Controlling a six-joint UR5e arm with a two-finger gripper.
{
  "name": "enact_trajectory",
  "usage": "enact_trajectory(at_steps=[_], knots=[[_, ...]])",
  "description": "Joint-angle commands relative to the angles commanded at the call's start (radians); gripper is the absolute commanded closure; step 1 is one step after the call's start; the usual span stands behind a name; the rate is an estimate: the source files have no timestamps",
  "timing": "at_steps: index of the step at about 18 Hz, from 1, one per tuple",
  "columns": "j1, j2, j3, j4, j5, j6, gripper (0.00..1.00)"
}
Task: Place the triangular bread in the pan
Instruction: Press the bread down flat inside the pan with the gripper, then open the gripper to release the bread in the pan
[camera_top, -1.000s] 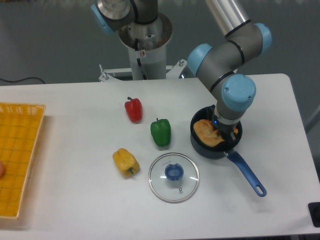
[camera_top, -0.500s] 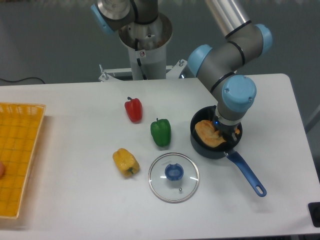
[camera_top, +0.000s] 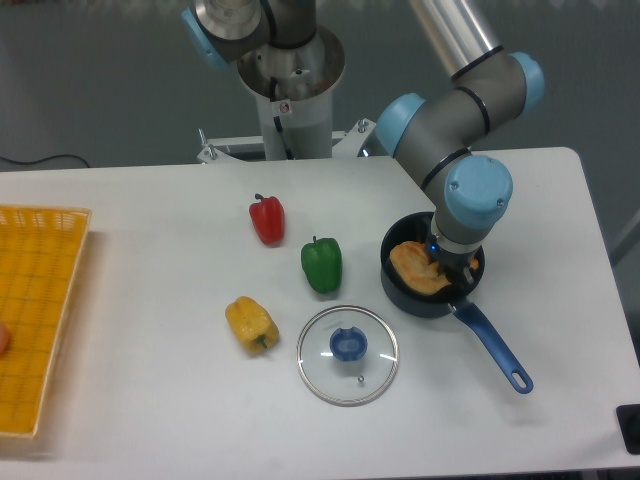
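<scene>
Three peppers, glass lid (camera_top: 348, 354) left of pan (camera_top: 402, 294); pincer (camera_top: 452, 268) over bread (camera_top: 413, 268), grip state unclear.

1. The gripper (camera_top: 452, 266) sits under the arm's blue wrist cap, so its fingers are mostly hidden and whether they are apart or closed cannot be told.
2. The triangular bread (camera_top: 412, 268) is covered on its 3 o'clock side by the gripper.
3. The pan (camera_top: 400, 296) has its 2 o'clock rim hidden behind the wrist.
4. The yellow basket (camera_top: 35, 320) is cut off by the frame's 9 o'clock edge.
</scene>
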Motion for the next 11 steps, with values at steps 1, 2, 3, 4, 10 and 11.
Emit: enact_trajectory(at_steps=[1, 2, 3, 4, 10, 11], knots=[[0.000, 0.000, 0.000, 0.000, 0.000, 0.000, 0.66], [0.000, 0.000, 0.000, 0.000, 0.011, 0.002, 0.57], [-0.002, -0.002, -0.002, 0.000, 0.030, 0.005, 0.55], [-0.003, -0.003, -0.002, 0.000, 0.049, 0.005, 0.51], [-0.009, -0.011, -0.005, 0.002, 0.055, 0.000, 0.08], [-0.009, -0.012, -0.005, 0.000, 0.055, -0.002, 0.07]])
